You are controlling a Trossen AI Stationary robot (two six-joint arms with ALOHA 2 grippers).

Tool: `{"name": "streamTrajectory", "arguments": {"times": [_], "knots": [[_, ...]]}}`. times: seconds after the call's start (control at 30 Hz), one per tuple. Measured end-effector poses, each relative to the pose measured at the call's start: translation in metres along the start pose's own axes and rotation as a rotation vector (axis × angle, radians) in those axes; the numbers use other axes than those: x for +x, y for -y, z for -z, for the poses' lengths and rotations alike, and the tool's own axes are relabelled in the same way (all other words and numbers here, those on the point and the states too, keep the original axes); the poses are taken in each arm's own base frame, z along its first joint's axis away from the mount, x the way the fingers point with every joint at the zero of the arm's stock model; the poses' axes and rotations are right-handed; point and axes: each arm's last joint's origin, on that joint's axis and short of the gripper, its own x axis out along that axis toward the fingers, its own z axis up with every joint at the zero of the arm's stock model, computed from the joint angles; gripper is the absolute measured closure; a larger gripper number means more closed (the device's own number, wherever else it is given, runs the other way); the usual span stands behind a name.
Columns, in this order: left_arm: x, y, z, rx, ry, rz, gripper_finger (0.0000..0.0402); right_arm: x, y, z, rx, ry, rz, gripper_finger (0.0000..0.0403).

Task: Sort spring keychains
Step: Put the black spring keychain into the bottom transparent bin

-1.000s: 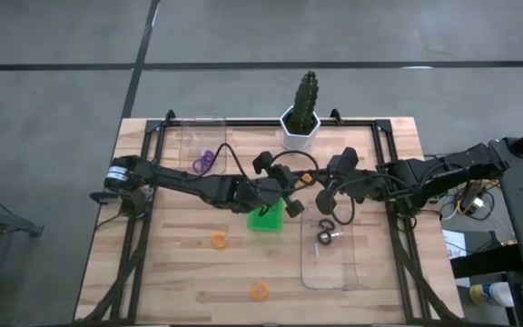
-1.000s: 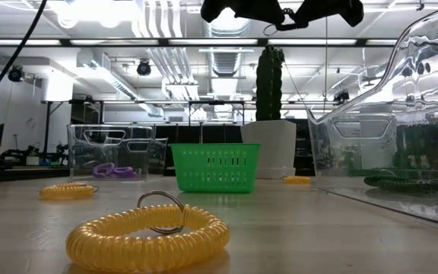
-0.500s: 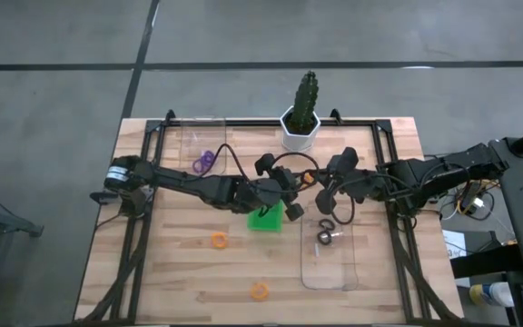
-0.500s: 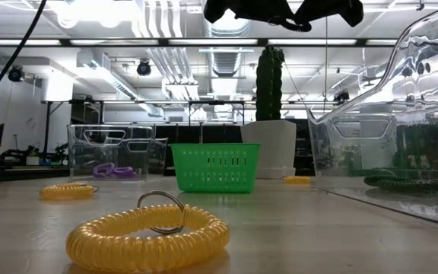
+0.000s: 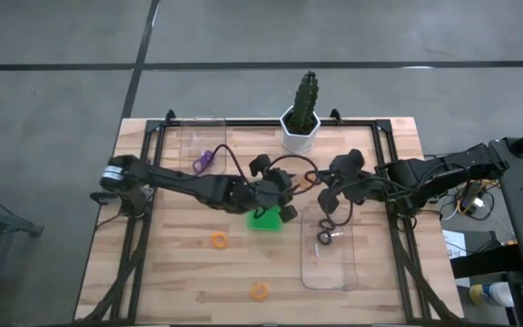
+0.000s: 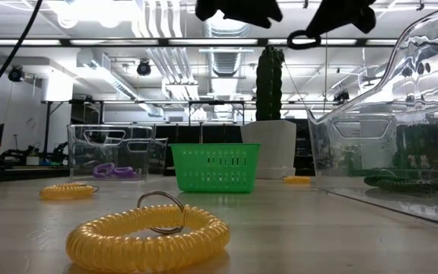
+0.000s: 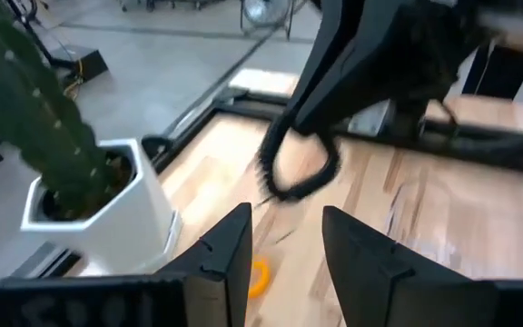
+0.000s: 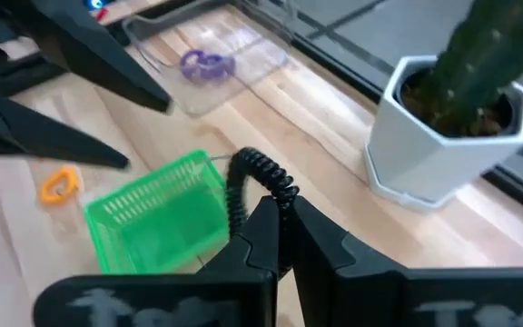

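Right tool (image 8: 280, 238) pinching black coil (image 8: 260, 182) (barely); may slip, landing beside green basket (image 8: 157, 222) below. Left tool (image 7: 284, 259) spread nearby.

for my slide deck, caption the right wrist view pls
Right claw shut on a black spring keychain to the right of the green basket, left claw fingers open nearby.

A robotics lab or workshop. Shown by exposed ceiling ducts (image 6: 226, 57) and strip lights (image 6: 105, 9) overhead, grey concrete floor (image 5: 53, 82), a wooden surface (image 5: 180, 263) fitted with a black metal frame (image 5: 152, 136), equipment benches (image 6: 226, 106) behind.
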Motion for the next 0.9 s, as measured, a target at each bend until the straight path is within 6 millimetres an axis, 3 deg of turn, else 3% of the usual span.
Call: {"name": "streamTrajectory", "arguments": {"times": [0.17, 0.43, 0.63, 0.9], "knots": [[-0.011, -0.008, 0.007, 0.012, -0.116, -0.024, 0.0273, -0.003, 0.003, 0.002, 0.015, -0.034, -0.007, 0.0391], [-0.031, -0.023, 0.039, -0.030, -0.420, -0.154, 0.0273, -0.011, 0.000, 0.011, 0.069, -0.316, -0.296, 0.0390], [-0.045, -0.030, 0.059, -0.044, -0.575, -0.278, 0.0273, -0.016, -0.004, 0.036, 0.122, -0.571, -0.350, 0.0390], [-0.051, -0.027, 0.073, 0.010, -0.563, -0.351, 0.0273, -0.015, -0.010, 0.075, 0.176, -0.683, -0.297, 0.0390]]}}
